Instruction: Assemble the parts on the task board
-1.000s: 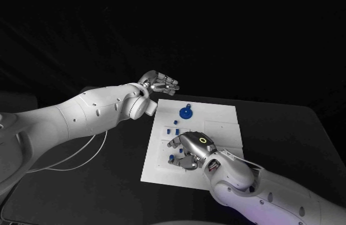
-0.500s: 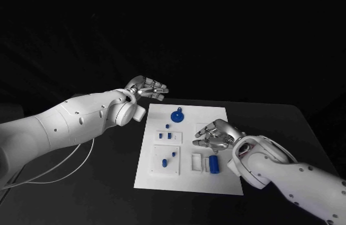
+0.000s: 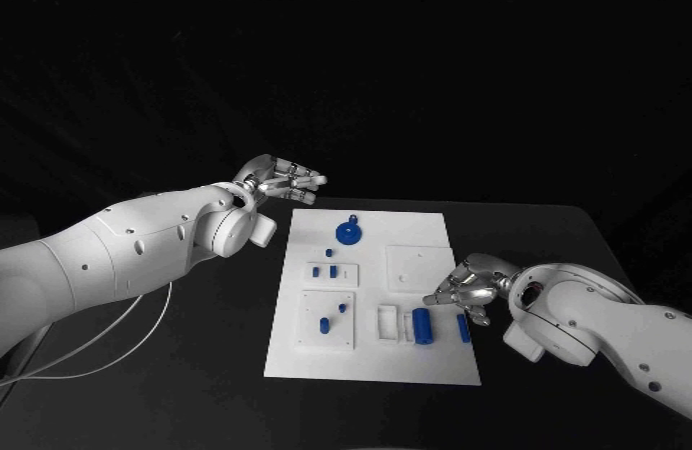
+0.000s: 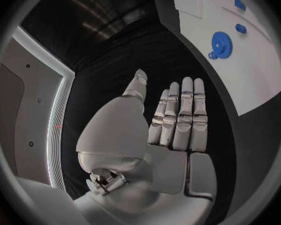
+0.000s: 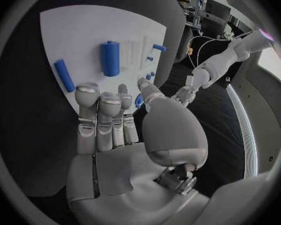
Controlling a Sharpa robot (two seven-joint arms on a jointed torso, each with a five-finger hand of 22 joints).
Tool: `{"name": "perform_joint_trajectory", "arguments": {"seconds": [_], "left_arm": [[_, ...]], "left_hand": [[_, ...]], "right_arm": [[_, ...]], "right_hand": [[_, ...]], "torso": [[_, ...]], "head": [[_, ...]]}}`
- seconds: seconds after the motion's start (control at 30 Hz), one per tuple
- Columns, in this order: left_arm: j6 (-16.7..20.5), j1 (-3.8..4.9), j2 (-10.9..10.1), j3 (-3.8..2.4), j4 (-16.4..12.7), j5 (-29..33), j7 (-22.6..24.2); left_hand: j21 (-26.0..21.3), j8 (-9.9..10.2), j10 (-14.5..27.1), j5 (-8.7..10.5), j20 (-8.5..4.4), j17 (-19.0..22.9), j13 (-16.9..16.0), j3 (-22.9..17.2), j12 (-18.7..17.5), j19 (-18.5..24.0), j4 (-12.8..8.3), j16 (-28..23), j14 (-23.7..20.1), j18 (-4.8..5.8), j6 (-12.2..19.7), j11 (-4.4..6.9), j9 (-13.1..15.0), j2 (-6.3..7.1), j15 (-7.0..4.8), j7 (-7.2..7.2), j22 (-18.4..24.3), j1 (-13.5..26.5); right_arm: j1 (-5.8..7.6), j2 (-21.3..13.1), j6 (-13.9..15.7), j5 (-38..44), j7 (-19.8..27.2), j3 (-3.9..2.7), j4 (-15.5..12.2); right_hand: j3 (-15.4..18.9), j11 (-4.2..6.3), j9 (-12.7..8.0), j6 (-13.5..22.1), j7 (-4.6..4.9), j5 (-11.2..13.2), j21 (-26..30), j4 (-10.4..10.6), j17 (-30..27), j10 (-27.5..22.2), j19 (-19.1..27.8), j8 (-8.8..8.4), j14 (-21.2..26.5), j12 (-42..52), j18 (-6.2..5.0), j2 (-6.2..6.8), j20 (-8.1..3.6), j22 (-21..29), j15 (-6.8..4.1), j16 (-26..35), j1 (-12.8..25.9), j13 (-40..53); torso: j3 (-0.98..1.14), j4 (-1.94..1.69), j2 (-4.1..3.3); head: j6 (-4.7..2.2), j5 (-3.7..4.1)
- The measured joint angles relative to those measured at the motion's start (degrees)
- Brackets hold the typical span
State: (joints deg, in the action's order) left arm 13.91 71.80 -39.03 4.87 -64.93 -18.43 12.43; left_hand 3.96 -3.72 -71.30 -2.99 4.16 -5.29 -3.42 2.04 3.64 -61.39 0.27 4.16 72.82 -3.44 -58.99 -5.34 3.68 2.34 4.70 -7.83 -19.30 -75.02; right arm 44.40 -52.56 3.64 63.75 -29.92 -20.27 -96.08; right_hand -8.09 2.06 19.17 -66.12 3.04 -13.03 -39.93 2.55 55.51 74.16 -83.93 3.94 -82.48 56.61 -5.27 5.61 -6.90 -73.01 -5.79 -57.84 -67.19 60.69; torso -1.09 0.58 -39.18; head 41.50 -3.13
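Observation:
The white task board (image 3: 389, 362) lies in the middle of the black table. On it are a blue gear (image 3: 351, 233) near the far end, a thick blue cylinder (image 3: 421, 324), a thin blue rod (image 3: 463, 328) and several small blue pegs (image 3: 325, 270). My right hand (image 3: 469, 285) hovers at the board's right edge, just beyond the rod, fingers curled and holding nothing. The right wrist view shows that hand (image 5: 115, 125) with the cylinder (image 5: 109, 58) and rod (image 5: 63, 75) ahead of its fingertips. My left hand (image 3: 281, 181) floats off the board's far left corner, flat and empty (image 4: 172, 120), the gear (image 4: 222, 44) beside it.
A white slotted holder (image 3: 388, 322) sits on the board left of the cylinder, and a square recess (image 3: 415, 266) lies behind it. Bare black table (image 3: 173, 370) surrounds the board on every side. A thin white cable (image 3: 108, 345) loops under my left arm.
My right hand has drawn back from the board's near-left area to its right edge, uncovering the cylinder and rod. The left hand stays by the far left corner. The camera has shifted.

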Motion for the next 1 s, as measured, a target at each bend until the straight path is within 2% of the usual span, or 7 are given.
{"name": "perform_joint_trajectory", "arguments": {"seconds": [0.03, 0.1, 0.13, 0.27, 0.4, 0.57, 1.0], "left_arm": [[-0.3, -0.04, -0.2, 0.0, -0.2, 0.0, 0.2], [-0.6, -0.1, -0.4, 0.0, -0.6, 0.0, 0.5], [-0.7, -0.14, -0.4, 0.0, -0.8, 0.0, 0.6], [-1.1, -0.26, -0.7, 0.0, -1.6, 0.1, 1.3], [-1.2, -0.33, -0.8, 0.0, -2.0, 0.2, 1.7], [-1.2, -0.34, -1.0, 0.0, -2.2, 0.4, 2.1], [-1.2, -0.35, -1.0, 0.01, -2.6, 0.5, 2.6]], "left_hand": [[0.0, 0.0, -0.9, 0.0, -0.19, -0.1, 0.0, 0.3, 0.0, -0.2, 0.0, 0.0, 0.8, 0.66, -0.1, 0.27, 0.0, -0.34, -0.26, 0.07, 0.3, 0.0], [0.0, 0.0, -2.2, 0.0, -0.6, -0.4, 0.0, 0.8, 0.0, -0.6, -0.1, 0.0, 2.0, 0.85, -0.2, 0.7, 0.0, -0.44, -0.7, 0.23, 1.1, 0.0], [0.0, 0.0, -2.2, 0.0, -0.81, -0.4, 0.0, 1.0, 0.0, -0.8, -0.3, 0.0, 2.1, 1.72, -0.3, 0.72, 0.0, -0.66, -0.81, 0.26, 1.8, -0.2], [0.0, 0.0, -0.8, 0.0, -0.88, -0.4, 0.0, 1.4, 0.0, -0.9, -0.4, 0.0, 1.8, 1.72, -0.3, 0.22, 0.0, -0.66, -0.46, 0.26, 3.4, -0.2], [0.0, 0.0, -0.5, 0.0, -0.68, -0.4, 0.0, 1.4, 0.0, -1.1, -0.4, 0.0, 1.6, 1.71, 0.0, 0.1, 0.0, -0.66, -0.29, 0.0, 5.0, -0.2], [0.4, 0.0, -0.3, 0.0, -0.69, -0.4, 0.0, 1.4, 0.0, -1.5, -0.4, 0.0, 1.6, 1.71, 0.0, -0.08, 0.0, -0.66, -0.29, -0.05, 6.6, -0.2], [0.5, 0.0, 0.6, -0.01, -0.69, -0.4, 0.0, 0.7, 0.0, -1.5, 0.3, 0.0, 0.9, 1.71, 0.8, -0.37, 0.0, -0.02, -0.06, -0.34, 8.0, 0.4]], "right_arm": [[0.04, 0.0, -0.9, -0.1, -1.0, -0.02, -0.1], [0.06, 0.0, -2.1, -0.2, -2.4, -0.03, -0.2], [0.06, 0.0, -2.6, -0.2, -3.0, -0.04, -0.3], [0.09, 0.2, -4.1, 0.0, -5.6, -0.03, -0.4], [0.1, 0.5, -5.0, 0.8, -7.4, 0.04, -0.1], [0.12, 1.1, -5.6, 2.3, -8.6, 0.26, 0.5], [0.12, 4.3, -5.7, 4.4, -9.7, 1.94, 3.2]], "right_hand": [[0.0, -0.01, 0.1, 0.0, 0.0, 0.2, -0.2, 0.8, 0.5, 0.2, 0.0, 0.0, 0.0, 0.9, 0.0, 0.21, 0.0, -0.2, 0.0, -0.2, 0.2, 0.9], [-0.2, 0.1, 0.3, 0.0, 0.0, 0.4, -0.3, 2.2, 1.3, 0.5, 0.0, 0.0, 0.0, 2.0, 0.0, 0.4, 0.01, -0.7, 0.0, -0.6, 1.0, 2.3], [-0.3, 0.08, 0.5, 0.0, 0.0, 0.4, -0.8, 2.9, 1.8, 0.8, 0.0, 0.0, 0.0, 2.5, 0.0, 0.44, 0.01, -1.1, 0.0, -0.6, 1.0, 2.9], [-0.1, 0.19, 0.8, 0.0, 0.0, 0.7, -1.5, 3.9, 2.6, 1.2, 0.0, 0.0, 0.0, 3.0, 0.87, 0.72, 0.02, -1.9, 0.0, -0.8, 1.3, 4.0], [-0.1, 0.19, 0.8, 0.0, 0.0, 1.3, -1.5, 4.6, 2.9, 1.2, 0.0, 0.0, -0.1, 3.0, 0.87, 1.02, 0.02, -1.9, 0.12, -0.8, 2.0, 4.1], [-0.5, 0.19, 0.7, 0.6, -0.03, 1.9, -1.2, 6.6, 3.1, 1.2, 0.0, 0.0, -0.2, 2.4, 0.87, 1.69, 0.02, -1.9, 0.2, -0.7, 2.7, 4.1], [-0.9, 0.19, 0.3, 0.8, 0.16, 3.8, -0.7, 9.3, 3.5, 1.2, 0.0, 0.0, -0.2, 2.1, 0.87, 2.66, 0.03, -1.9, 0.2, -0.2, 2.5, 4.2]], "torso": [[0.01, 0.03, 0.03], [0.01, 0.05, 0.08], [0.01, 0.06, 0.1], [-0.05, 0.05, 0.15], [-0.17, 0.04, 0.15], [-0.19, 0.03, 0.15], [-0.07, 0.01, 0.09]], "head": [[0.03, -0.01], [0.05, -0.01], [0.05, 0.02], [-0.02, 0.18], [0.02, 0.35], [0.14, 0.44], [0.44, 0.37]]}}
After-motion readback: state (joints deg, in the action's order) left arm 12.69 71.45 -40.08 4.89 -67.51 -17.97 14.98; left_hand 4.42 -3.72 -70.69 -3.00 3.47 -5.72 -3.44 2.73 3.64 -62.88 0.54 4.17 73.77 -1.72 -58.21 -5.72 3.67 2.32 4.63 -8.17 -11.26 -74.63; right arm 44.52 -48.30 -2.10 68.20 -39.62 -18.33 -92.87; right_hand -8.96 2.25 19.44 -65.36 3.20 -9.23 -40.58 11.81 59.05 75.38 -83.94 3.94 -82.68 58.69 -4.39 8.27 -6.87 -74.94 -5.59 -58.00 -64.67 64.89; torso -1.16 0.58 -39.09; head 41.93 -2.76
